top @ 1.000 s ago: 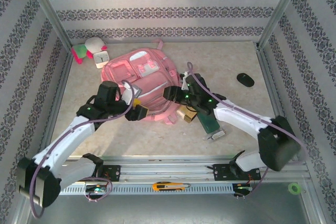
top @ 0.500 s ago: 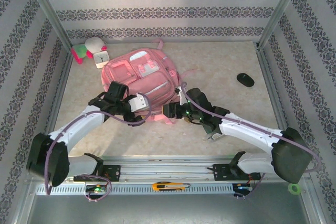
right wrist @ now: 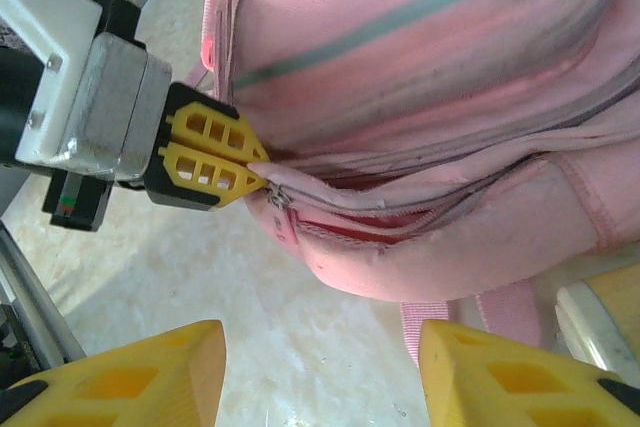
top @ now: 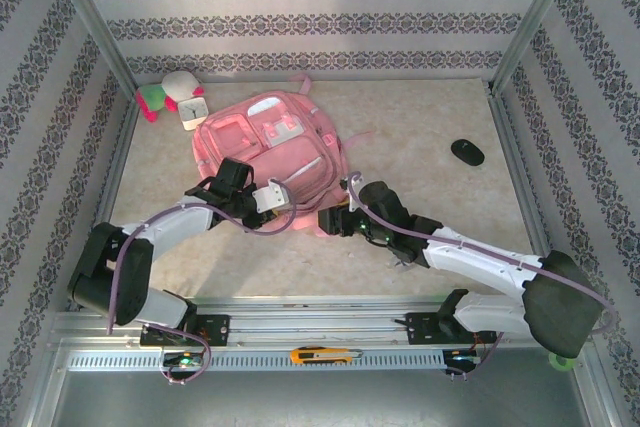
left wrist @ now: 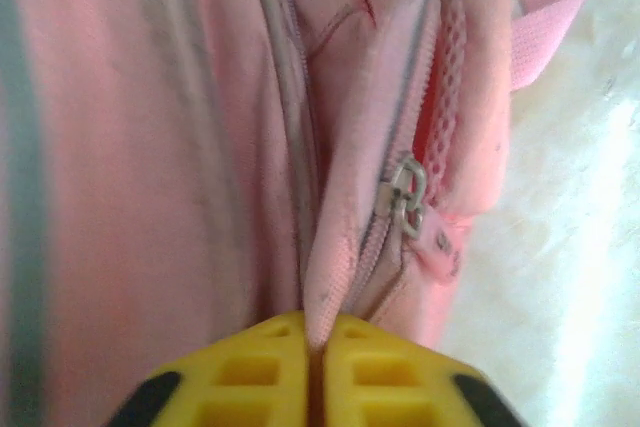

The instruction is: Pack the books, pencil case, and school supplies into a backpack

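Left gripper (left wrist: 318,347): yellow fingers pressed together on a fold of pink cloth at the lip of the zip opening, just below the zip pull (left wrist: 407,197); the hold is on fabric, not on the pull.
Right gripper (right wrist: 320,367): jaws spread, holding nothing; well above the table (top: 420,137), just beside the bag's near edge and facing the opening.
Backpack (top: 270,142): lying flat mid-table, front up, between the two arms; zip appears partly parted, mouth a narrow slit.
Step in hand, as judged: widening the mouth for loading.
Handling notes: raise the pinched lip slowly, up and away from the bag's body; a shallow pinch on soft cloth may slip; brace the lower lip or base with the right gripper, otherwise the whole bag is likely to drag.
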